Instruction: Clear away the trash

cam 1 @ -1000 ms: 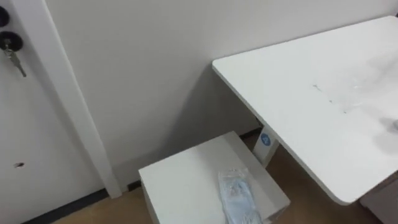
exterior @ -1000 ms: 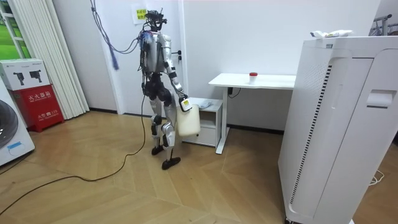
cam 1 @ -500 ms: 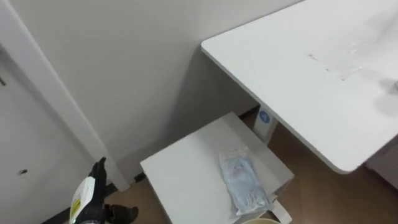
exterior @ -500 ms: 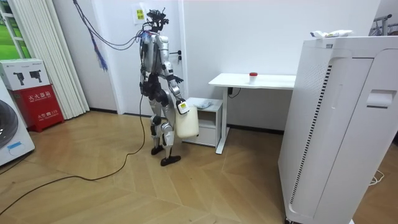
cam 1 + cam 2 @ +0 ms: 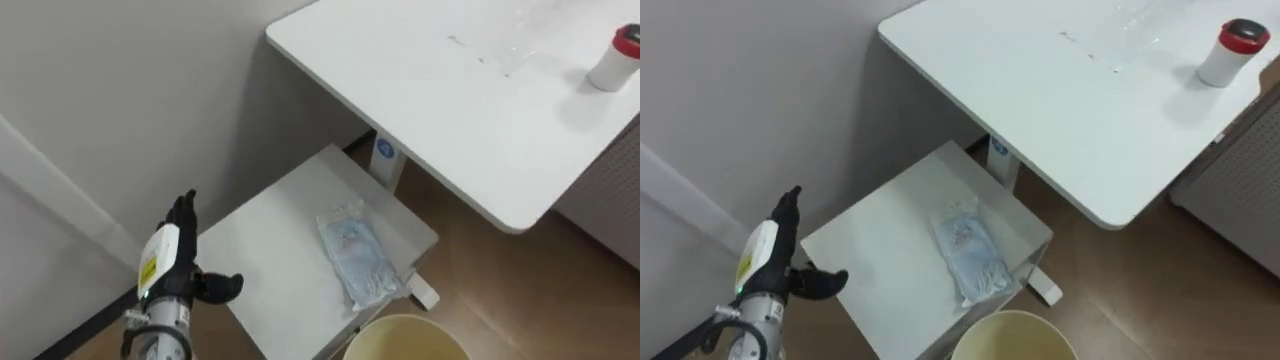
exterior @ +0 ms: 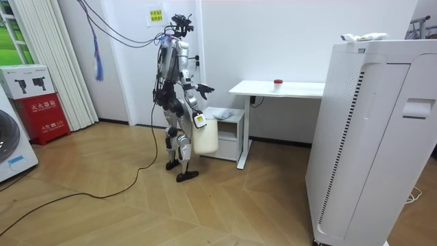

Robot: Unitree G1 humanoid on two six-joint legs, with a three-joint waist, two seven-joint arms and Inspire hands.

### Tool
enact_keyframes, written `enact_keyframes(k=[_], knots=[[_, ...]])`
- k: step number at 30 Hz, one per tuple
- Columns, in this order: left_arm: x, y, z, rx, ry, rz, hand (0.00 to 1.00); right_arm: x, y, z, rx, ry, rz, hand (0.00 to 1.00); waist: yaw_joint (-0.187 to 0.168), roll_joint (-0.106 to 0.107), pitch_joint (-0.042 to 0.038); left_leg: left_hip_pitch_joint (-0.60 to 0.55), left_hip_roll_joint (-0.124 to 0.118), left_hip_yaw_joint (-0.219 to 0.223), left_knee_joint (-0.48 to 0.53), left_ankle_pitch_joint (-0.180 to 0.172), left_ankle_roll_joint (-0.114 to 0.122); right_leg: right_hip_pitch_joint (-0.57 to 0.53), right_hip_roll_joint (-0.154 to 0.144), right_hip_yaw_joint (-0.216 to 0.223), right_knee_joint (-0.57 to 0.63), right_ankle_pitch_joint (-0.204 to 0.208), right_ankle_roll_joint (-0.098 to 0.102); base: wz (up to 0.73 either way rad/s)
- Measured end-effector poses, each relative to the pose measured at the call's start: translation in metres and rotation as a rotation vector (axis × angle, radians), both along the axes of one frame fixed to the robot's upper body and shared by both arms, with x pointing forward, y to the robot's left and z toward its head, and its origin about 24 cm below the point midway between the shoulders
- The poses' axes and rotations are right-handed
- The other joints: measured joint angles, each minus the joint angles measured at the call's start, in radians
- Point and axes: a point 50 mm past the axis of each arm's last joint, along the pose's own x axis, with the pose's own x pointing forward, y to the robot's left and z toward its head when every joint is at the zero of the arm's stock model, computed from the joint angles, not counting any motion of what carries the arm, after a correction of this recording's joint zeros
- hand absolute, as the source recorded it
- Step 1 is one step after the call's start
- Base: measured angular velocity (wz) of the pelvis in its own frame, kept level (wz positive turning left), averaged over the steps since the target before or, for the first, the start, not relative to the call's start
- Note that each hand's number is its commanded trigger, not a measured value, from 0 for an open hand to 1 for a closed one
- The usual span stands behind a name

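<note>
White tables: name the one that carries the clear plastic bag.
The low white side table beside the taller white desk: the crumpled clear plastic bag lies on its top, while the desk carries a small red-capped white bottle.

Bright, even indoor light with soft-edged shadows. The white desk carries a pale sheen toward 1 o'clock and drops a diffuse shadow on the wall beneath it (darkest just under the edge). The plastic packet glints faintly on its wrinkles. In the room view, a pale curtain hangs at 10 o'clock.
</note>
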Motion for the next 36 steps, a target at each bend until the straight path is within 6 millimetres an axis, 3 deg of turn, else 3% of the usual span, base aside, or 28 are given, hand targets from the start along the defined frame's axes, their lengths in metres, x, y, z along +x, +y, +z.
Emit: enact_keyframes(k=[4,10,11,12,13,19,23,32,36], knots=[[0.001,-0.003,-0.003,0.018,0.022,-0.021,0.00,0.006,0.000,0.003,-0.007,-0.010,0.023,1.00,-0.018,0.009,0.0070,-0.001,0.003,0.018,0.001,0.000,0.000,-0.009,0.003,0.022,-0.001,0.000,-0.001,-0.14],[0.016,-0.013,0.012,0.044,-0.015,-0.067,0.00,0.013,-0.001,0.006,0.023,-0.038,-0.033,1.00,-0.045,0.003,0.0148,-0.064,0.007,0.024,0.033,0.000,0.000,-0.097,0.001,0.043,0.060,-0.003,-0.004,-0.10],[0.019,-0.015,0.015,0.047,-0.025,-0.076,0.00,0.015,-0.002,0.007,0.027,-0.046,-0.043,1.00,-0.049,0.000,0.0182,-0.078,0.008,0.025,0.045,-0.001,0.000,-0.113,0.000,0.046,0.070,-0.004,-0.006,-0.09],[0.023,-0.018,0.020,0.051,-0.039,-0.086,0.00,0.018,-0.004,0.008,0.022,-0.054,-0.048,1.00,-0.055,0.002,0.0316,-0.085,0.011,0.025,0.054,-0.005,0.002,-0.118,0.001,0.046,0.074,-0.004,-0.007,-0.08],[0.024,-0.019,0.021,0.055,-0.043,-0.092,0.00,0.018,-0.005,0.009,0.019,-0.055,-0.051,1.00,-0.057,0.005,0.0336,-0.093,0.016,0.026,0.060,-0.014,0.004,-0.127,0.005,0.046,0.081,-0.005,-0.008,-0.08],[0.031,-0.019,0.027,0.072,-0.054,-0.090,0.00,0.021,-0.018,0.014,0.009,-0.075,-0.101,1.00,-0.084,0.006,0.0342,-0.181,0.041,0.036,0.135,-0.031,0.006,-0.220,0.011,0.046,0.145,-0.008,-0.020,-0.08],[0.031,-0.015,0.024,0.092,-0.038,-0.067,0.00,0.019,-0.024,0.015,-0.018,-0.071,-0.127,1.00,-0.124,0.004,0.0348,-0.222,0.061,0.039,0.189,-0.049,0.003,-0.263,0.020,0.050,0.192,-0.017,-0.031,-0.08],[0.034,-0.014,0.027,0.125,-0.049,-0.064,0.00,0.015,-0.023,0.013,0.007,-0.072,-0.173,1.00,-0.157,-0.005,0.0387,-0.276,0.105,0.079,0.268,-0.076,-0.016,-0.354,0.048,0.092,0.273,-0.043,-0.056,-0.16],[0.033,-0.018,0.025,0.147,-0.041,-0.094,0.00,0.014,-0.022,0.012,-0.005,-0.062,-0.158,1.00,-0.181,-0.006,0.0394,-0.281,0.113,0.078,0.284,-0.083,-0.027,-0.362,0.062,0.097,0.285,-0.048,-0.066,-0.09]])
